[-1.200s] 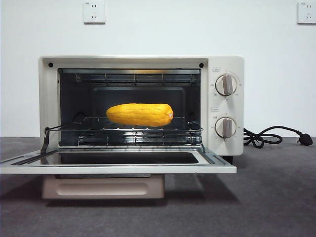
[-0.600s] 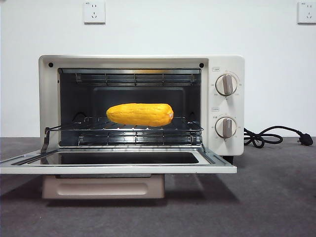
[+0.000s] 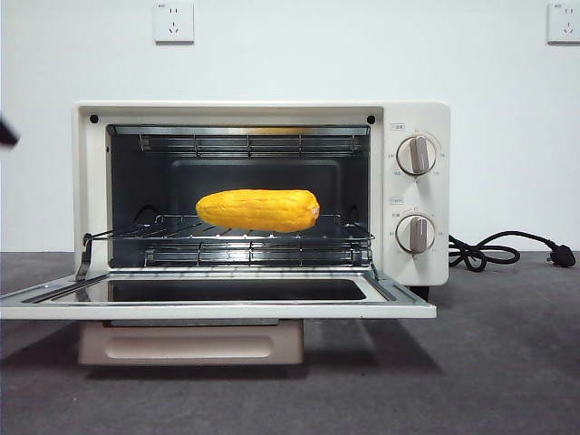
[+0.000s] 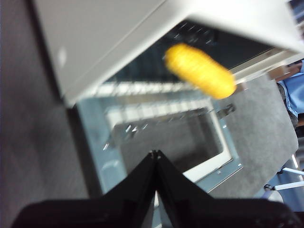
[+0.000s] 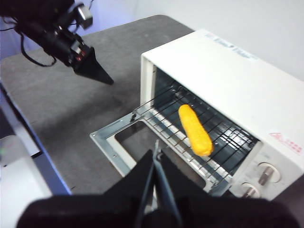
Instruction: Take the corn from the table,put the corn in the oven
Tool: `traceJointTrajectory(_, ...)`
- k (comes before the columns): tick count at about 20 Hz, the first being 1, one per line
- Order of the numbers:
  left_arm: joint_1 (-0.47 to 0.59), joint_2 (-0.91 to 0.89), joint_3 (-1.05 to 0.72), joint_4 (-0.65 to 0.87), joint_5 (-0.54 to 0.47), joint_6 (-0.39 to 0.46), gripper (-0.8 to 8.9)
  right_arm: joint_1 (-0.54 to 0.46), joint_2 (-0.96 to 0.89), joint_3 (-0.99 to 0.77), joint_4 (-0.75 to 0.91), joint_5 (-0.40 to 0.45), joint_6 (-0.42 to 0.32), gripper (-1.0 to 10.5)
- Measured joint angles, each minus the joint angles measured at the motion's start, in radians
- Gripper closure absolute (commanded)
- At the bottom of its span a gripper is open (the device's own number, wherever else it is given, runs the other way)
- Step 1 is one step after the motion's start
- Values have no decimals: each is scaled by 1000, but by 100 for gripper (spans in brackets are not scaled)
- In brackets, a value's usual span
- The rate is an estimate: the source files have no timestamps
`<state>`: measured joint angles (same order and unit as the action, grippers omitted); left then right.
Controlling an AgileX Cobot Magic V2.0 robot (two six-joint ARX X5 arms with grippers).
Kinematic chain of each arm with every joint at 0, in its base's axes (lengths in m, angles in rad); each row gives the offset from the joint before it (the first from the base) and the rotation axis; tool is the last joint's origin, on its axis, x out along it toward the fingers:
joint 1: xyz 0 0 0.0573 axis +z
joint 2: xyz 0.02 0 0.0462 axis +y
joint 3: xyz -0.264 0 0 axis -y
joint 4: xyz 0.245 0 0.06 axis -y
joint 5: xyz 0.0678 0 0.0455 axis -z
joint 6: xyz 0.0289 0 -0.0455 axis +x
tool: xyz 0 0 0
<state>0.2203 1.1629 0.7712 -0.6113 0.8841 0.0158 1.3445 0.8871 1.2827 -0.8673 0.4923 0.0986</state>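
Corn (image 3: 257,209) is the task's thing, but the table (image 3: 507,362) comes first by size: dark grey, spreading wide under everything. On it stands the oven (image 3: 412,195), cream-white, its door (image 3: 217,304) folded down flat toward the near side. The left gripper (image 4: 155,154) hovers above the table to the left of that door, jaws pressed together and empty. The right gripper (image 5: 156,148) is likewise closed on nothing. Smallest, the corn lies lengthwise on the wire rack (image 3: 245,243) inside the oven.
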Motion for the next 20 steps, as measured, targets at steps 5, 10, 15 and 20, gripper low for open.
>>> traceJointTrajectory(5,8,7,-103,43,-34,-12,822,-89,5,0,-9,-84,-13,958)
traceJointTrajectory(10,10,43,-111,55,-152,-18,822,-277,43,0,-95,-273,-52,958)
traceJointTrajectory(15,10,160,-111,69,-152,-18,822,-437,96,0,-143,-441,-125,958)
traceJointTrajectory(20,0,238,-111,78,-123,-22,822,-589,137,0,-158,-499,-181,958)
